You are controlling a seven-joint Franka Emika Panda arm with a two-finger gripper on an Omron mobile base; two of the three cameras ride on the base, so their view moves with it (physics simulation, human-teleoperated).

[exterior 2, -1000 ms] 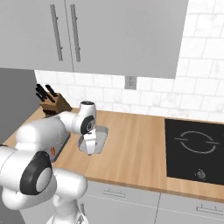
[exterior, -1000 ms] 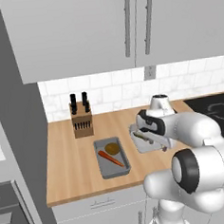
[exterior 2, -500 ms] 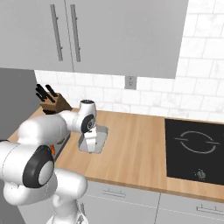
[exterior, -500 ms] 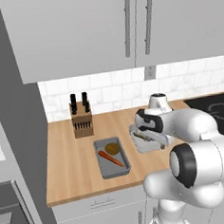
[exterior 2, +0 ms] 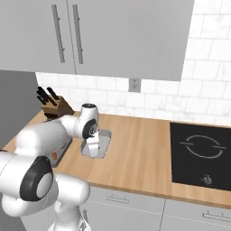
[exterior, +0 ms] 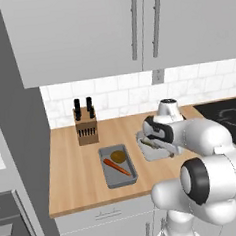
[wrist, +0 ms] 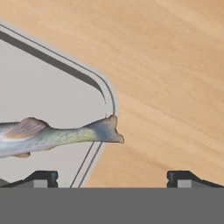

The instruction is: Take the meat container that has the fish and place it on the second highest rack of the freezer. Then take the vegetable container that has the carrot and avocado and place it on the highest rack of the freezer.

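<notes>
Over the meat container, the wide-open tool straddles its rim.

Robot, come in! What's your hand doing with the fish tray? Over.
Gripper open, low over the meat container rim. Fish lying inside, tail over the edge. Not gripped yet. Vegetable container waits beside.

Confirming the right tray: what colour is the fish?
Pale silver-grey with a greenish-yellow tinge, darker tail; the fish shows best in the hand view.
</notes>
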